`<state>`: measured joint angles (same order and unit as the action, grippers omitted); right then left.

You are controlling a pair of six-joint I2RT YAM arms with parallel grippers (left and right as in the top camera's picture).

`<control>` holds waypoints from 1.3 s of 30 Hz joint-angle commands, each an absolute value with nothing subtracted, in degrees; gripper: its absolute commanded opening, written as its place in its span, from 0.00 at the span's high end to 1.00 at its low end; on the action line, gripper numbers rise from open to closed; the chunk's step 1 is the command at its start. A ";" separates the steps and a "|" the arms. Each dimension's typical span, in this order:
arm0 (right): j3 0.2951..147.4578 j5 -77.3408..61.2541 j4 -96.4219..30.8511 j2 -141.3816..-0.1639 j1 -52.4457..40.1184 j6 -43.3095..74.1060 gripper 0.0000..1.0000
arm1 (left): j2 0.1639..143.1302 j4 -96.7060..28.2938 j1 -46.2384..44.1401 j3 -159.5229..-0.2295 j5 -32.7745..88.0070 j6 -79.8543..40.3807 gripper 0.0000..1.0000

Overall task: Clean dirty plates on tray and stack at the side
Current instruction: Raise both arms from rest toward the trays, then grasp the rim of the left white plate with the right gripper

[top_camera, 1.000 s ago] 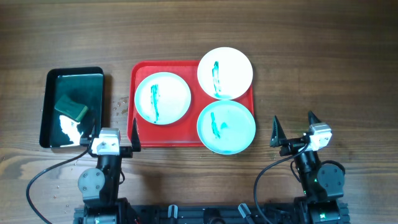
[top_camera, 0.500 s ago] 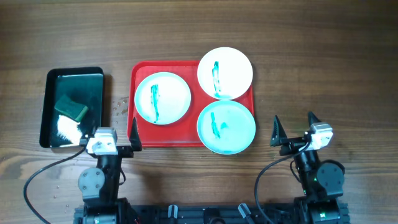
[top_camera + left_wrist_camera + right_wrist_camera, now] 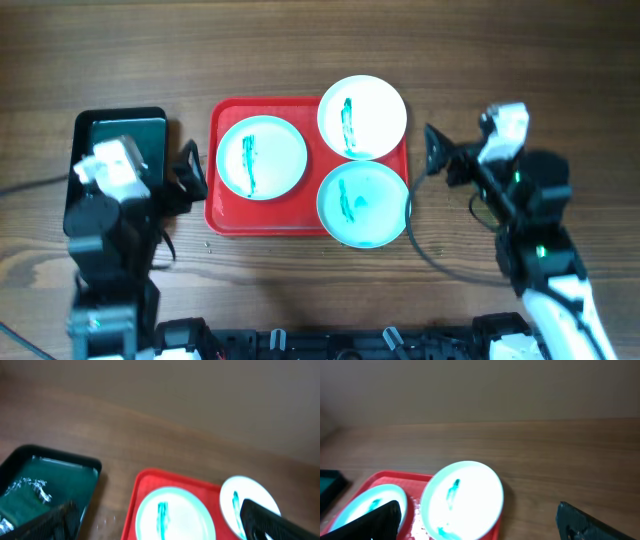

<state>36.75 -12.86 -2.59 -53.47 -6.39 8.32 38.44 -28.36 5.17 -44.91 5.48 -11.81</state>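
Flanking tray (image 3: pixel 222 215) | left tool (image 3: pixel 170 165) near left rim | right tool (image 3: pixel 462 150) beside plates (image 3: pixel 362 118)

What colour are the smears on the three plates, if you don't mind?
Teal-green; the smears on the plates show best in the overhead view.

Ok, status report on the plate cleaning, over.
Left gripper open, empty, beside the black tray. Right gripper open, empty, right of the red tray. Three plates on it, all teal-smeared, none stacked. Nothing between grippers and plates.
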 commanded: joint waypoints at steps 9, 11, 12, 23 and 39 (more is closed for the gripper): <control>78.37 -27.00 -34.96 -78.28 -6.57 2.48 0.00 | 65.73 -47.22 4.75 -70.85 24.51 -12.93 0.00; 78.37 -27.03 -35.14 -78.28 -6.57 3.64 0.00 | 67.57 -51.66 4.75 -70.83 25.96 -12.88 0.00; 78.37 -27.00 -35.14 -78.28 -6.57 3.60 0.00 | 68.25 -52.03 4.75 -70.83 25.96 -12.91 0.00; 78.39 -20.95 -33.32 -89.52 -11.62 2.98 0.09 | 75.70 -53.32 4.78 -70.85 -19.86 -39.68 0.16; 90.19 -19.29 -40.18 -108.22 -28.71 12.75 0.33 | 89.34 -52.25 13.96 -70.85 -14.46 -31.66 0.25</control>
